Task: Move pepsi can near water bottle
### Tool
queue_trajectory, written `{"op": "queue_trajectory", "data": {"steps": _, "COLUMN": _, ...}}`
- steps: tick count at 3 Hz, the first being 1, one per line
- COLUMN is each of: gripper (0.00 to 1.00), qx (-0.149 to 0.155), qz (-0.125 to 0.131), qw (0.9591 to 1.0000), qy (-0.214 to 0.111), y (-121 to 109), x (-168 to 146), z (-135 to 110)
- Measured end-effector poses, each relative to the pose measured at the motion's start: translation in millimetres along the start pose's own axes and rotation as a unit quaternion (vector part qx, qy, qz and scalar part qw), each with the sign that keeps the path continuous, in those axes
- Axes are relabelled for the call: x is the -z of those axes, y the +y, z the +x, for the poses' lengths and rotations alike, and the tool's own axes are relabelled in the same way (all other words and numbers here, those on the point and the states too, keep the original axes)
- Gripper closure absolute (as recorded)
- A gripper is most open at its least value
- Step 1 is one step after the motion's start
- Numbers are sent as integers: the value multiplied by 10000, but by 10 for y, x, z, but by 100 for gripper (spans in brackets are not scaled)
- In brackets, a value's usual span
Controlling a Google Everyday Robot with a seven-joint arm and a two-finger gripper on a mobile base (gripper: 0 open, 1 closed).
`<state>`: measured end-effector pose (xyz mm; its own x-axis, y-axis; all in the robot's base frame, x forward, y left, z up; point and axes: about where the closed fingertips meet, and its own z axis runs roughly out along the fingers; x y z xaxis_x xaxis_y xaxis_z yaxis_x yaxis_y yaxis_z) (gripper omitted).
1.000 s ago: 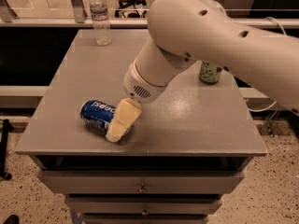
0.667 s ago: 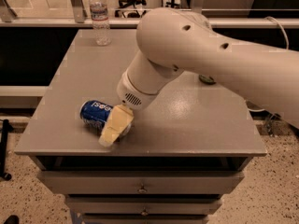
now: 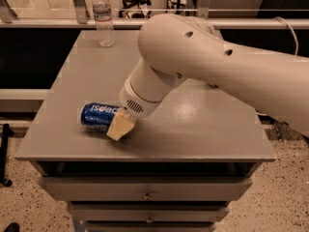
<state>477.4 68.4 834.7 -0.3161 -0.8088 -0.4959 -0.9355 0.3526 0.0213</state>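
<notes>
**Gripper (image 3: 119,127) at the lying pepsi can (image 3: 98,116)**

We see the pepsi can on its side near the table's (image 3: 207,129) front-left edge, with our gripper at its right end. Whether it grasps, we cannot tell. The water bottle (image 3: 103,18) stands far back, well apart.

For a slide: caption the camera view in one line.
Gripper at the lying pepsi can; water bottle upright on the table, far corner.

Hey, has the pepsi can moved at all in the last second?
Yes, slightly. The pepsi can lies on its side, turned a little, by the table's front edge, with the gripper at its end.
</notes>
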Motion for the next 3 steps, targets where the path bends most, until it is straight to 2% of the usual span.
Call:
{"op": "queue_trajectory", "data": {"steps": 1, "gripper": 73, "qx": -173, "qz": 186, "qw": 9997, "qy": -14, "y": -137, "x": 153, "z": 50}}
{"op": "queue_trajectory", "data": {"steps": 2, "gripper": 100, "qx": -346, "qz": 533, "qw": 9979, "qy": -96, "y": -452, "x": 450, "z": 126}}
{"op": "queue_trajectory", "data": {"steps": 3, "gripper": 100, "qx": -345, "qz": 534, "qw": 9979, "qy": -96, "y": -452, "x": 450, "z": 126}}
